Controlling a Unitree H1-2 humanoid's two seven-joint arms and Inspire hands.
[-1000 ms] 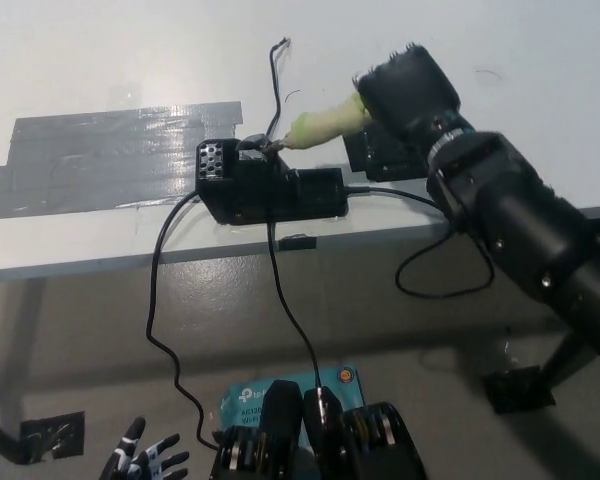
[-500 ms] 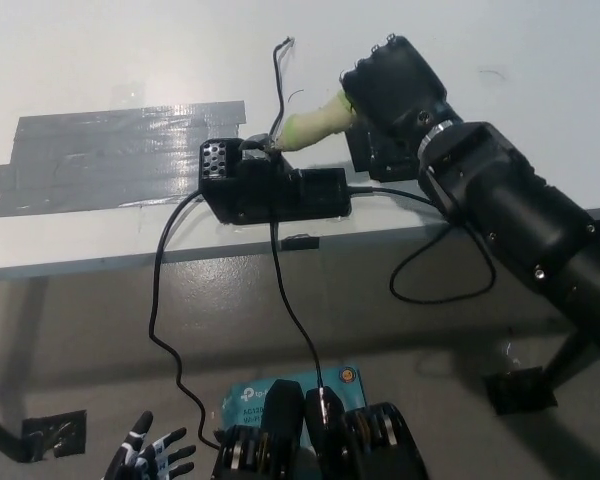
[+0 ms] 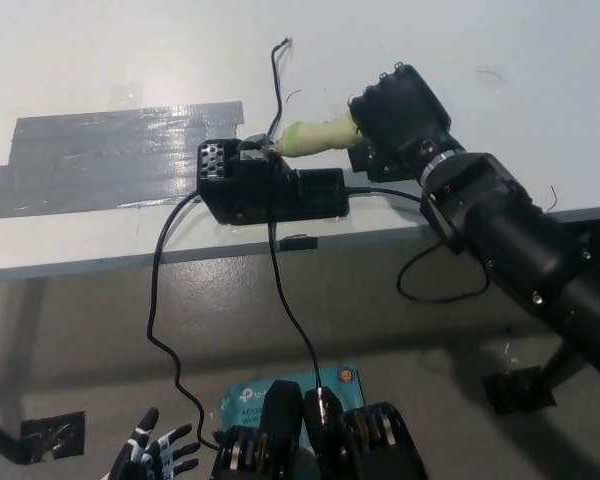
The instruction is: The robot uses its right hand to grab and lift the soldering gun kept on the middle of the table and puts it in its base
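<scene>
In the head view, the soldering gun (image 3: 315, 134) is seen just above the centre of the frame, held over the white table (image 3: 130, 60). Its long axis runs nearly level across the picture, with the tip pointed left and slightly down toward the top of the black base (image 3: 270, 185), which it meets or nearly meets; actual contact cannot be told. The handle end is gripped by the black right hand (image 3: 400, 120), clenched around it from the right.

Compared with half a second ago, the gun has been lowered at its handle end, so that it lies flatter, and the right hand has been shifted slightly right and down. The base is unchanged in place.

The gun shows a pale yellow-green grip narrowing to a dark metal tip. A thin black cord (image 3: 276, 75) rises from the tip area toward the upper middle.

The white left hand (image 3: 155, 455) is found at the lower left edge, fingers spread and holding nothing.
</scene>
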